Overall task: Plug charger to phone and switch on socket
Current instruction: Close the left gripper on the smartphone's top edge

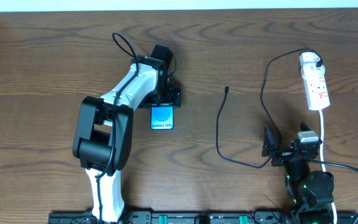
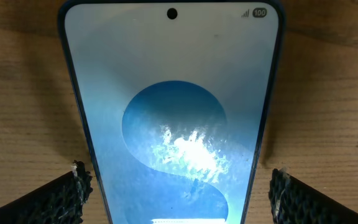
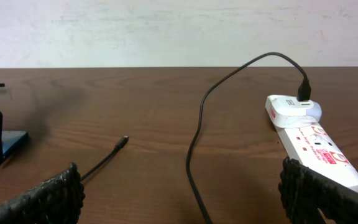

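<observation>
Straddling the phone (image 2: pixel 173 93), the left gripper (image 2: pixel 178 190) is held with its fingers (image 2: pixel 67 196) parted, one along each long side of the phone. A strip of bare wood is seen between the phone's edge and the finger on the wrist view's right. Contact on the other side cannot be told. Nothing is clamped. The phone is laid flat, screen up, on the wooden table (image 1: pixel 36 68). Its blue-and-white screen is lit, and its "Galaxy" band is at the end away from the gripper.

Connector tip (image 1: pixel 227 88) of the charger (image 1: pixel 218 127): left lying free on the wood, well apart from the phone, to its right in the overhead view. From the tip the thin black cable is looped farther from the phone and led to a white plug (image 1: pixel 311 60). The plug is seated on the far end of the socket (image 1: pixel 317 90), which is the thing farthest from the phone on that same side.

Right gripper (image 3: pixel 180 186): found between phone and socket, lower in the overhead view than the phone. Its fingers are spread wide and nothing is gripped. The cable is passed close by it.
</observation>
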You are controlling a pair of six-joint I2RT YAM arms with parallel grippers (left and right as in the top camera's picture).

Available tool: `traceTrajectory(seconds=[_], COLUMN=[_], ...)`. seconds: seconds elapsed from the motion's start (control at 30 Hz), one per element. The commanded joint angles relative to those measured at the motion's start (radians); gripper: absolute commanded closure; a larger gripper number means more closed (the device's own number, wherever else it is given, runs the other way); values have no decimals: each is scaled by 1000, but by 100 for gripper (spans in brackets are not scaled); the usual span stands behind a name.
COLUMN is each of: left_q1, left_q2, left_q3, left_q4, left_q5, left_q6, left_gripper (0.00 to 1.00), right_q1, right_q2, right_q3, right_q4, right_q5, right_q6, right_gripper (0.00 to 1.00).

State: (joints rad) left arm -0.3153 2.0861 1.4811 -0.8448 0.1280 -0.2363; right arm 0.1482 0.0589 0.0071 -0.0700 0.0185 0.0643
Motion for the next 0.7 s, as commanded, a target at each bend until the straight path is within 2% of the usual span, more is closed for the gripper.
traceTrajectory(seconds=[0.0,0.67], left_q1=[1,-25], left_q2=[15,19], left_q3=[-6,-88], left_q4=[-3,54], left_q5=[-9,-5], left_q6=[-9,-5], left_gripper=[6,6], right_q1=[8,8], right_q2=[0,0], right_q3=[-2,-2], right_q4=[-3,-4], right_q5=[-2,-2], right_q6=[9,9], right_gripper=[1,1])
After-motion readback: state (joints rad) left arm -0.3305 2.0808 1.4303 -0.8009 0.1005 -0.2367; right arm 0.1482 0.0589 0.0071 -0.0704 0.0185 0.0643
